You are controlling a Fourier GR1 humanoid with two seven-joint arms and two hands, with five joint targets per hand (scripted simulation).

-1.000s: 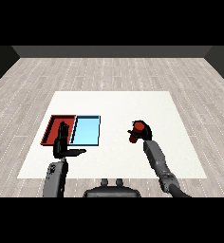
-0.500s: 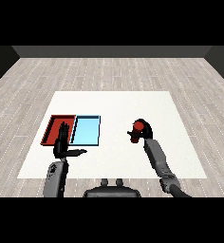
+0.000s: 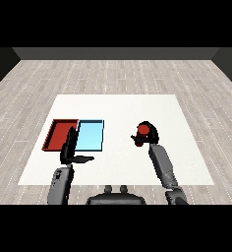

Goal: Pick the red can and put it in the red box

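Red can (image 3: 143, 130) sits curled in our right hand (image 3: 148, 136), well apart from the red tray (image 3: 57, 135). The light blue tray and bare white table (image 3: 119, 110) lie between. Our left hand (image 3: 70, 147) is open, fingers straight.

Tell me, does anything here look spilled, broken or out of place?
Nothing stands out. The red tray and light blue tray lie neatly side by side. The right hand curls round the red can, and the left hand is open near the trays.

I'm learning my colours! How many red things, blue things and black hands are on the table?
Red things: 2, the red can and the red tray
Blue things: 1, the light blue tray
Black hands: 2, the left hand and the right hand
Total: 5
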